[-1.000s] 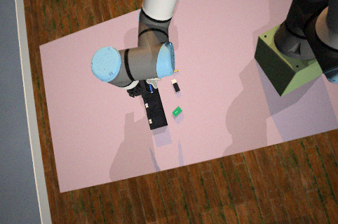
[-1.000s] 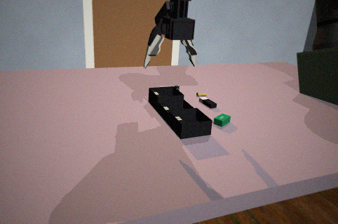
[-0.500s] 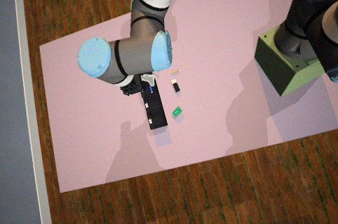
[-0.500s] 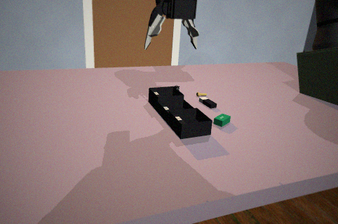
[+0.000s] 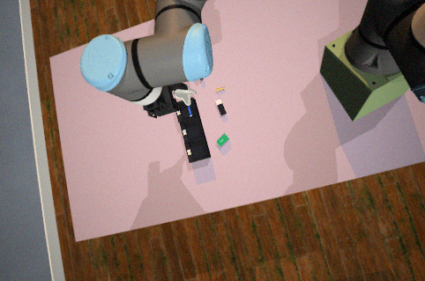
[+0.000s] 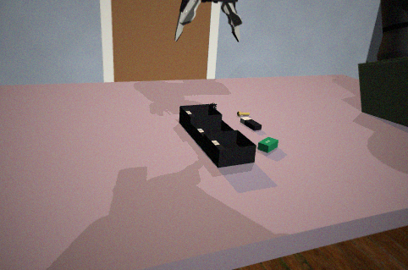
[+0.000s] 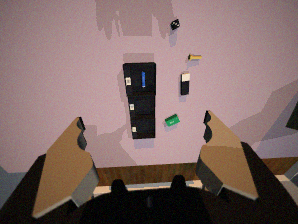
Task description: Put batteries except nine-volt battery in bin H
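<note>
A black row of three bins (image 5: 200, 155) (image 6: 230, 156) (image 7: 142, 93) stands upright on the pink table top (image 5: 110, 173). A blue battery (image 7: 143, 79) (image 5: 190, 112) lies in its far end bin; I cannot read the bin labels. Beside the row lie a small yellow battery (image 5: 220, 89) (image 6: 243, 113) (image 7: 194, 57), a black-and-white block-shaped battery (image 5: 220, 107) (image 6: 250, 123) (image 7: 185, 83) and a green block (image 5: 222, 140) (image 6: 268, 144) (image 7: 172, 120). My gripper (image 6: 207, 40) (image 7: 145, 114) is open and empty, high above the far end of the bins.
A small black object (image 7: 175, 24) lies beyond the bins. The olive robot pedestal (image 5: 366, 90) (image 6: 383, 90) stands at the right. The table top ends at the wooden floor (image 5: 264, 244) in front, and a wall (image 6: 296, 19) is behind.
</note>
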